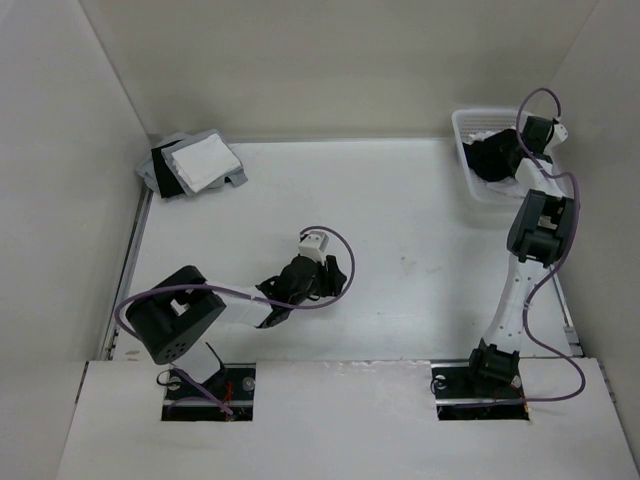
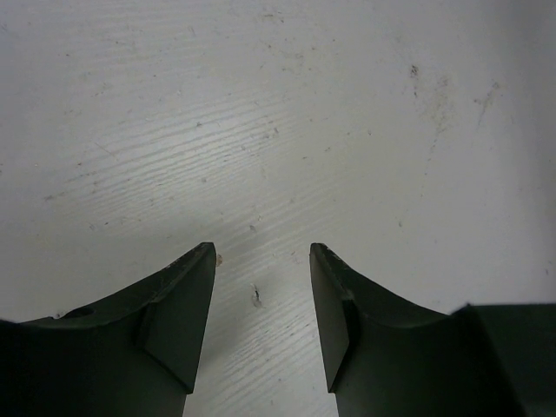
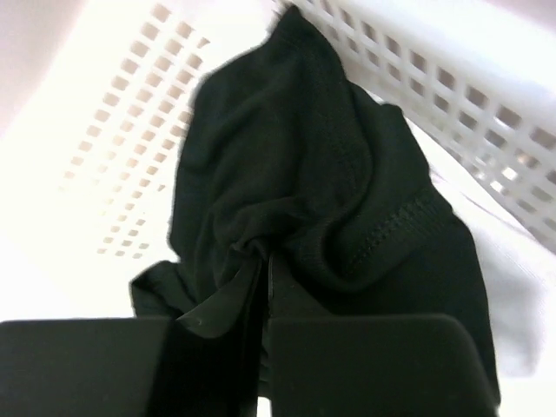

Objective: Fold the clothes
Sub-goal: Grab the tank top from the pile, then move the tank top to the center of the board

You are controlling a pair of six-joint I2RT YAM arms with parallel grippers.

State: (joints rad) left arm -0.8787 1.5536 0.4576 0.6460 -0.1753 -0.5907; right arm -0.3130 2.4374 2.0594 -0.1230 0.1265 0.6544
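And there it is: the black top [image 3: 295, 191] is seen bunched inside the white mesh basket [image 3: 486, 113], heaped against the basket's wall. A gathered fold of it is pinched by the right gripper [image 3: 265, 291], whose jaws are pressed almost together on the fabric. A white garment [image 3: 512, 295] is spotted in the same basket, touching the black cloth from below. Well apart from the basket, the left gripper [image 2: 263, 261] is held low over the bare table [image 2: 261, 104], jaws partly open, nothing between them. A small stack of cloths [image 1: 195, 165] is left far across from the basket.

The step in hand is judged to be the lift-out; no folding is begun yet. A straight, unhurried rise is called for, so the whole length is drawn clear above the basket's rim before any sideways travel. Otherwise the light basket may be dragged along. The white garment should be watched in case it is carried up too. Only a thin fold is held, so a slip is possible. Once the top is out of the basket, it is best spread flat, with a far edge taken by the waiting left gripper.
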